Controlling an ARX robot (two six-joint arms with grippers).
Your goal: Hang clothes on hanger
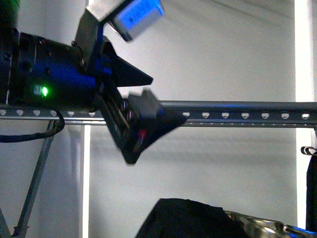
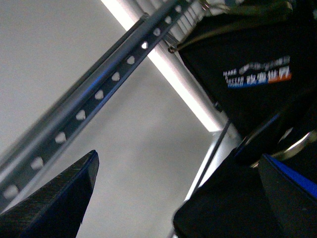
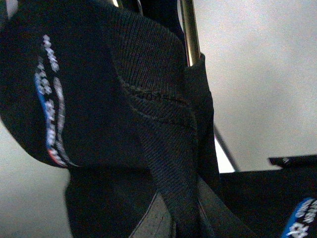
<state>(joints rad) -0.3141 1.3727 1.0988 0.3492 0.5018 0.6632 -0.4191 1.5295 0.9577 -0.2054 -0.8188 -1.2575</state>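
While left tool (image 1: 167,98) gapes near perforated grey hanger rail (image 1: 237,115), ribbed black garment (image 3: 148,124) hides right tool's state.

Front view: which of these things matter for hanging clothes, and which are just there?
For the job: rail; black garment; left end effector, open; shiny metal hanger, low right.
Just there: white wall behind.

The black cloth (image 2: 257,39) has a small print (image 2: 256,74) in white, blue and orange letters. They are too blurry to read. The right wrist view shows a print like it, also too blurry.
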